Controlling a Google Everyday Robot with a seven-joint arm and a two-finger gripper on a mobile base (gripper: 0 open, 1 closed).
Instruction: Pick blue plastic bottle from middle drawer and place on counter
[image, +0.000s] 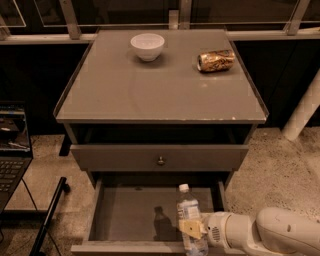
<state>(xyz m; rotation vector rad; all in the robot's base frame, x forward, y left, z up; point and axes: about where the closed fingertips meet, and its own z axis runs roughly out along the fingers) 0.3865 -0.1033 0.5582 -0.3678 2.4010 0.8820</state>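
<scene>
Low in the frame, right of centre, the bottle (189, 210) stands upright above the right side of the open drawer (127, 212), white cap up and long axis vertical. Its base reaches down to the drawer's front edge at the bottom of the frame, and its shadow falls on the bare grey drawer bottom to its left. The gripper (192, 228) holds it at mid-height, below the cap and across the label. One pale yellow finger lies over the near face of the bottle; the other is hidden behind it, so the jaws look closed on the body. The white arm (260, 234) reaches in level from the lower right corner, so the bottle sits at its left tip, crosswise to the forearm.

Directly above the drawer is a closed drawer front (160, 156) with a small knob (161, 160). Above that the counter (150, 92) fills the middle of the frame. The way to the counter appears to run up and back past its overhanging front edge, and the upright bottle would have to clear that lip. A white bowl (147, 46) sits at the counter's far centre and a gold can (216, 60) lies on its side at far right, both well apart from the bottle. A laptop (12, 150) shows at the left edge.
</scene>
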